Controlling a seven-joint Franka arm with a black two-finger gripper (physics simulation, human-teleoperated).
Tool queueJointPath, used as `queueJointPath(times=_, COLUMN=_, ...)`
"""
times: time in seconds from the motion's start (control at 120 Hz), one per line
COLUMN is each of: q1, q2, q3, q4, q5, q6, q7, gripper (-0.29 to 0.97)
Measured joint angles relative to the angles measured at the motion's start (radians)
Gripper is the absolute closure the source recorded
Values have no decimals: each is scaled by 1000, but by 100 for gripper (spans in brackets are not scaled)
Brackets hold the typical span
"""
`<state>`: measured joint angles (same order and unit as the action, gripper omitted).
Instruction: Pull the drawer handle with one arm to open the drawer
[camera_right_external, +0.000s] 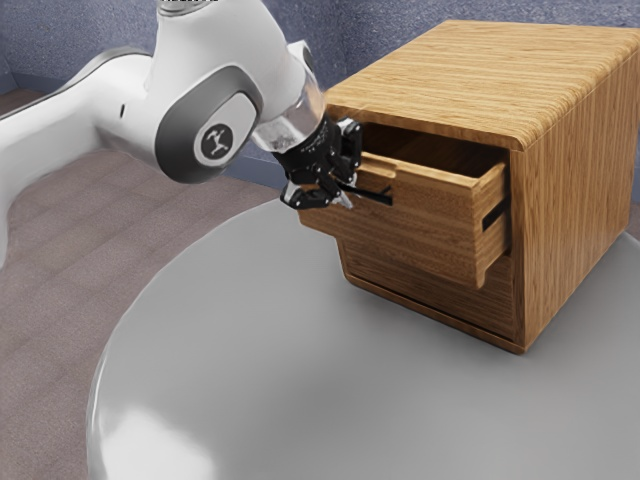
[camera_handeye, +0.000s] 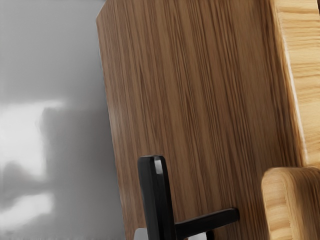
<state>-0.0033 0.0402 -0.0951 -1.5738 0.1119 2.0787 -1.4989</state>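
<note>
Count: one wooden cabinet (camera_right_external: 570, 130), one drawer (camera_right_external: 440, 215) in it, one black handle (camera_right_external: 375, 192), one round grey surface (camera_right_external: 300, 380) under them, and my one arm (camera_right_external: 200, 120).
Fingers: my fingers (camera_right_external: 338, 192) are drawn in to a narrow gap on the handle's bar, one on each side as far as I can read it.
Drawer position: just behind the fingers, in the cabinet's upper opening. It stands partly out, with one side wall and a dark gap above it showing.
Drawer heading: its front faces my fingers, and its slide axis runs from the cabinet straight toward them.
Handle axis: the bar lies level along the drawer front, its long axis crossing the gap between my fingers. The wrist view shows a short post holding it off the wood.
Drawer look: warm brown wood with fine straight grain, paler on the cut edges. The handle is plain, square-edged and matte black.
</note>
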Motion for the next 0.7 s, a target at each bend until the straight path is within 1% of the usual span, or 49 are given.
queueJointPath(times=0.125, q1=-15, q2=-40, q3=16, q4=-45, q5=0, q6=0, q7=0, gripper=79)
queueJointPath(times=0.192, q1=11, q2=-63, q3=-10, q4=-70, q5=0, q6=0, q7=0, gripper=79)
queueJointPath(times=0.7, q1=5, q2=-184, q3=-2, q4=-196, q5=-3, q6=3, q7=-1, gripper=79)
